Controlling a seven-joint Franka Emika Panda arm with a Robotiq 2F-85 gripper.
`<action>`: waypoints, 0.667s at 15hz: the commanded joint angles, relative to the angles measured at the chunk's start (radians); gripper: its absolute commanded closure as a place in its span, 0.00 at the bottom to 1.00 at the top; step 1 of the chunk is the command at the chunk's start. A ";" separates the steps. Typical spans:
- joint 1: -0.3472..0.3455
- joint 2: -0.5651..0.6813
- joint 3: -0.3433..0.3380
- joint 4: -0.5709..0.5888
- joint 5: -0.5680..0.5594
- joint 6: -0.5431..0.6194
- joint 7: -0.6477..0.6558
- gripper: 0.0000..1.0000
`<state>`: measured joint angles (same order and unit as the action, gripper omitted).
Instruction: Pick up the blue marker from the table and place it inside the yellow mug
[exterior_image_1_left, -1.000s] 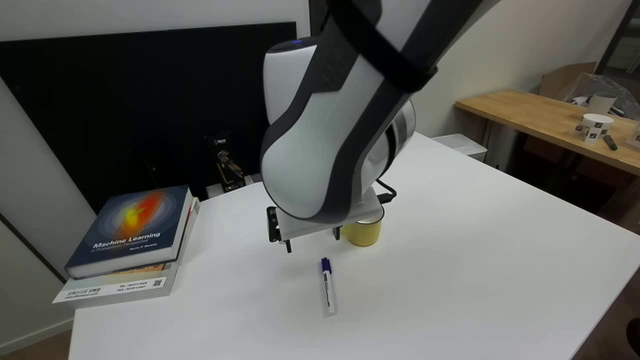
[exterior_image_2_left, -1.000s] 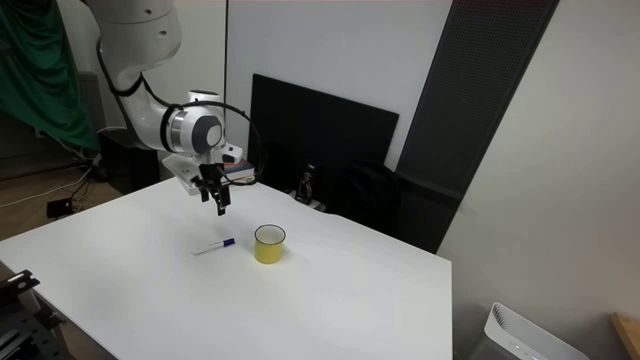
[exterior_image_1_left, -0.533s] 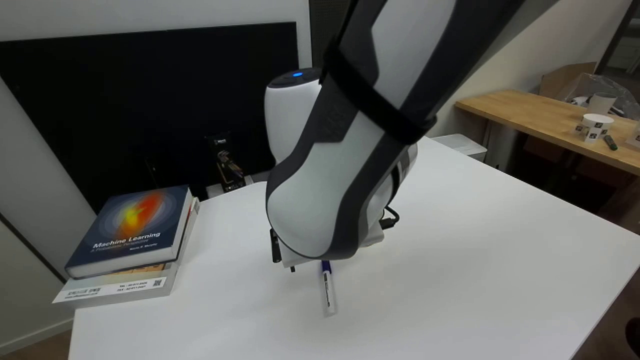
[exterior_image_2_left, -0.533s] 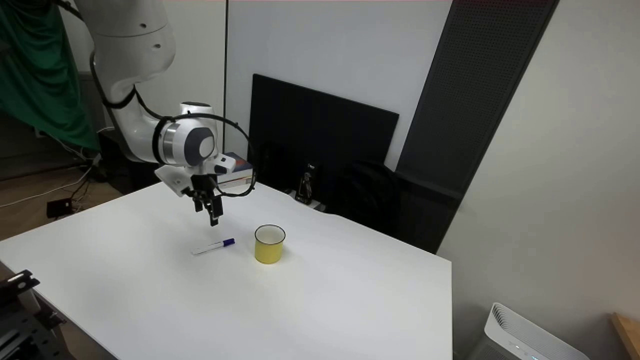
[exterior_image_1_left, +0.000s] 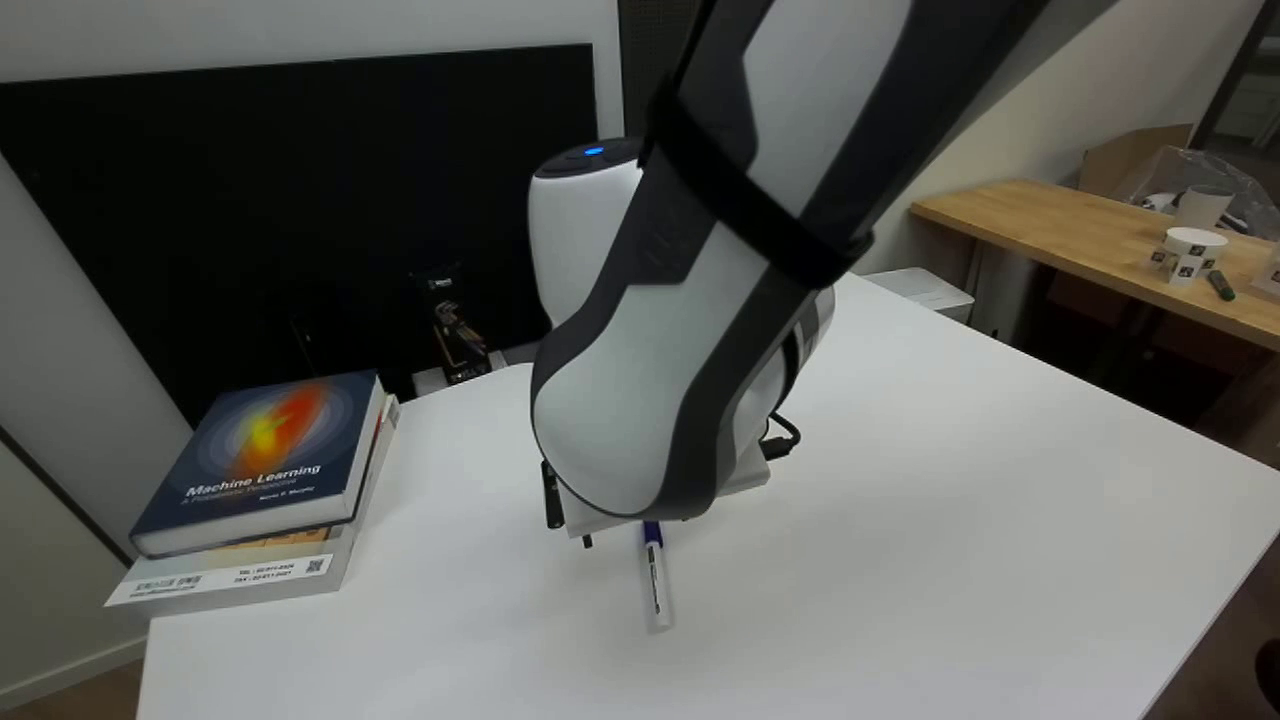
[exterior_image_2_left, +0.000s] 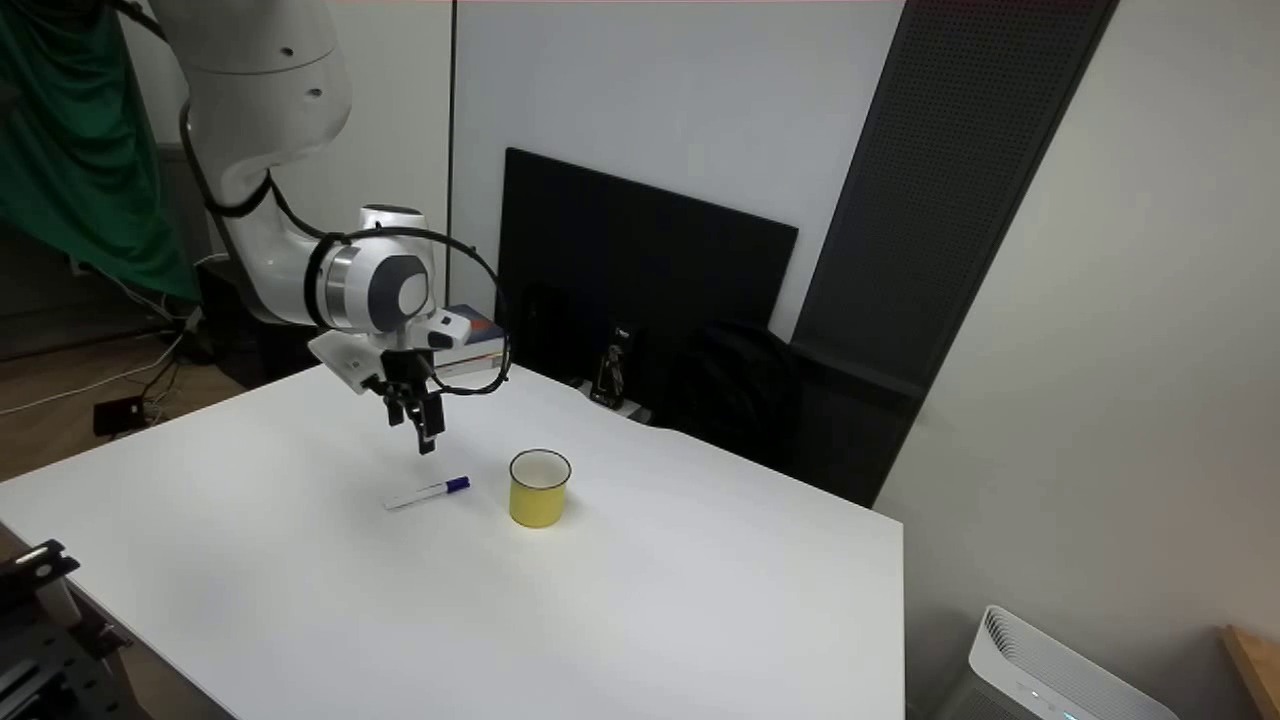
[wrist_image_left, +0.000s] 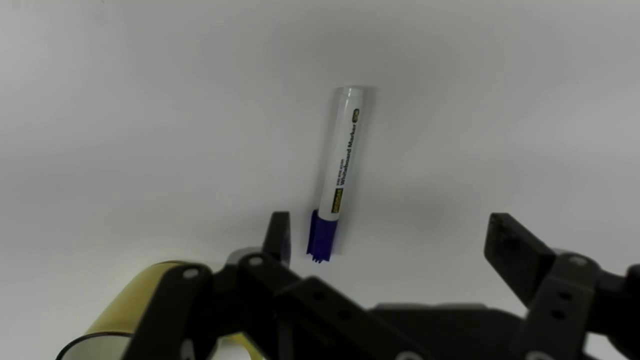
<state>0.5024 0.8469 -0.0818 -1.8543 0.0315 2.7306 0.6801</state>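
Observation:
The blue marker lies flat on the white table (exterior_image_2_left: 650, 620). It shows in both exterior views (exterior_image_1_left: 656, 590) (exterior_image_2_left: 427, 494) and in the wrist view (wrist_image_left: 340, 160), white barrel with a blue cap. My gripper (wrist_image_left: 390, 232) is open and empty above the table. In the wrist view the cap lies between the fingertips, much closer to the left finger. In an exterior view the gripper (exterior_image_2_left: 411, 432) hangs apart from the marker. The yellow mug (exterior_image_2_left: 537, 505) stands upright beside the cap end. It is partly behind the left finger in the wrist view (wrist_image_left: 127, 305) and hidden by the arm in an exterior view.
A stack of books (exterior_image_1_left: 260, 470) lies at the table's edge. A black panel (exterior_image_1_left: 300, 220) and a small dark box (exterior_image_1_left: 455, 330) stand behind the table. A wooden desk (exterior_image_1_left: 1080, 240) with cups is farther off.
My arm and gripper have come down toward the marker, mostly in the earlier half second, with barely any motion since. The arm now covers the mug in an exterior view. Marker and mug have not moved.

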 joint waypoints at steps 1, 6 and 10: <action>-0.020 0.014 0.018 0.010 0.003 -0.010 -0.010 0.00; -0.043 0.092 0.037 0.031 0.022 -0.006 -0.023 0.00; -0.054 0.149 0.044 0.040 0.049 0.087 -0.017 0.00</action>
<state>0.4714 0.9555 -0.0569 -1.8437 0.0494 2.7654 0.6677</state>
